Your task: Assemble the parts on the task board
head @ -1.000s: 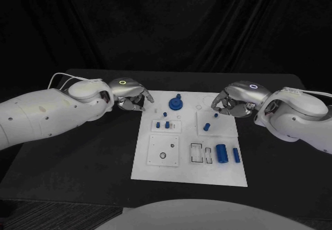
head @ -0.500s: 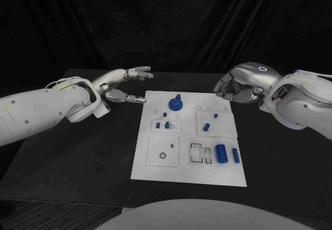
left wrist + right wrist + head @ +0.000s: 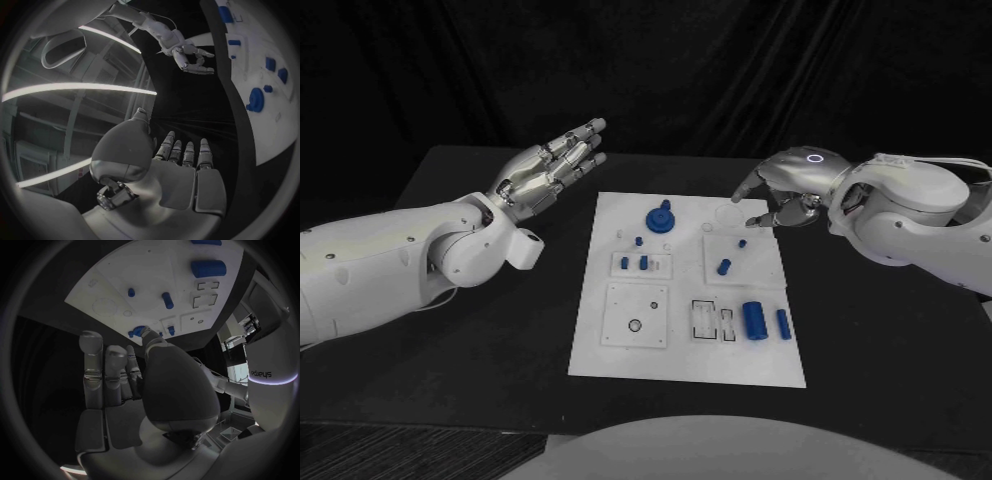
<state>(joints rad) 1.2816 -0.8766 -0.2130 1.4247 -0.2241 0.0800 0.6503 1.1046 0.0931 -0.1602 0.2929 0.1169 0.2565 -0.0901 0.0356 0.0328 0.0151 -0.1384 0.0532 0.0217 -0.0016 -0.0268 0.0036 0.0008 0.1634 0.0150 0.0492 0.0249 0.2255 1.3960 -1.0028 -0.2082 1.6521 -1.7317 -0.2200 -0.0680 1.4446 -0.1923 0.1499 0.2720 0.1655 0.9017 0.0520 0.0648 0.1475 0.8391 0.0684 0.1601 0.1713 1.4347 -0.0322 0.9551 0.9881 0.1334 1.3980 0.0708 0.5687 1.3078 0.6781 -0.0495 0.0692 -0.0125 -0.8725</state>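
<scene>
Head view: left hand (image 3: 548, 170) spread, empty; right hand (image 3: 783, 195) curled, empty, at board's (image 3: 689, 370) 1 o'clock. Parts (image 3: 757, 321) look rigid, light, slick; pinch their sides.

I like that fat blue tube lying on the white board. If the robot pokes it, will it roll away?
Probably yes: the big blue cylinder lies on its side on the task board, so a sideways poke could roll it. It looks stiff, likely hard plastic, and smooth, so perhaps slippery.

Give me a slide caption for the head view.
Both hands, left open and right curled, hover empty at the white task board's far end.
</scene>
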